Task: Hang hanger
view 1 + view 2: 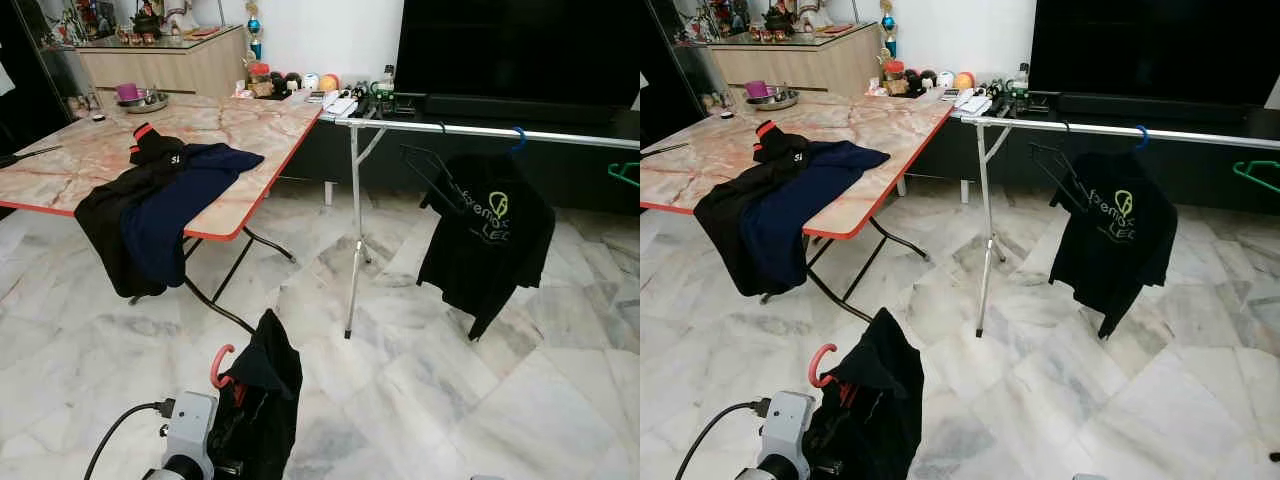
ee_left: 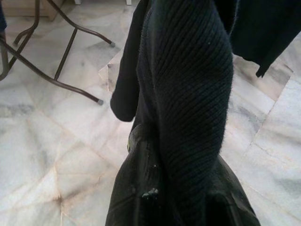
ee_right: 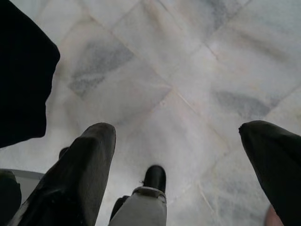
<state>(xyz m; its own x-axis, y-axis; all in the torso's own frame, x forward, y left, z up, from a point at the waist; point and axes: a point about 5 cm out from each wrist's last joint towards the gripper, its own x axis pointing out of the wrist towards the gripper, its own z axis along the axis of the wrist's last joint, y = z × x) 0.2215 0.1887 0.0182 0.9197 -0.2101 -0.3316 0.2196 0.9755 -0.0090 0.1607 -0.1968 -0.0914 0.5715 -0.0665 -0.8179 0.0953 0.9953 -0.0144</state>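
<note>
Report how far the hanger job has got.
Done: one black T-shirt already hangs from the silver rail on a blue hook.

In hand: the left pincer carries a dark garment on a red hanger, low over the marble floor, short of the rail.

Left: hooking it on the rail. More clothes lie draped over the table edge. The right pincer hangs open.

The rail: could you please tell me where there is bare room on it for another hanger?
The rail is bare between its support leg and the empty black hanger, and again between the blue hook of the hung shirt and the green hanger. The middle is crowded.
</note>
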